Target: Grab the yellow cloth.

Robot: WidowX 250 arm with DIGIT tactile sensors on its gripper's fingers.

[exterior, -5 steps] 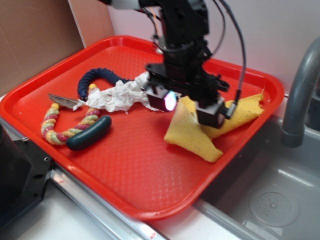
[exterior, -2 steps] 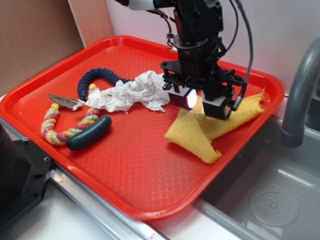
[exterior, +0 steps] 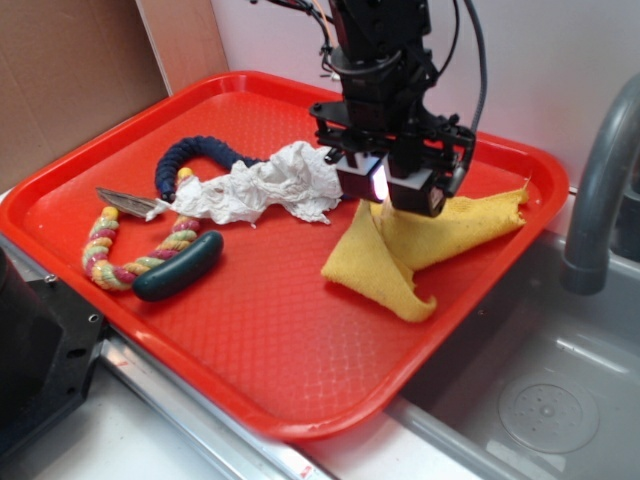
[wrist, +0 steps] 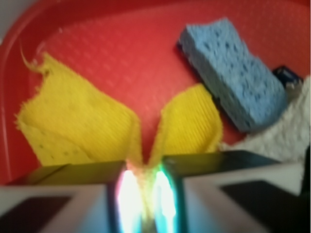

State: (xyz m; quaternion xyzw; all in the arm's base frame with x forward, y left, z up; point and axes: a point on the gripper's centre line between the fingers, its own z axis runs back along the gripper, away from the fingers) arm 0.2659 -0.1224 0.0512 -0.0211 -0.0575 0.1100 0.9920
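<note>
Gripper [exterior: 388, 195] clamped on a pinched fold of the yellow cloth [exterior: 400, 250]; fingers [wrist: 92, 194] nearly together, fabric between them. Cloth peaks at the grip, its ends draped on the red tray [exterior: 250, 330], right side. Blue sponge [wrist: 233, 73] just beyond; white paper towel [exterior: 265, 185] nearby.

Black WidowX arm [exterior: 375, 45] descending near-vertically from the top of frame, wrist pointing straight down, cables trailing along the right side. Gripper [exterior: 388, 205] closed tight, fingers [wrist: 87, 189] nearly meeting, pinching a raised fold of the yellow cloth [exterior: 420, 245] between the glowing pads. Gripper body level, square-on.
</note>
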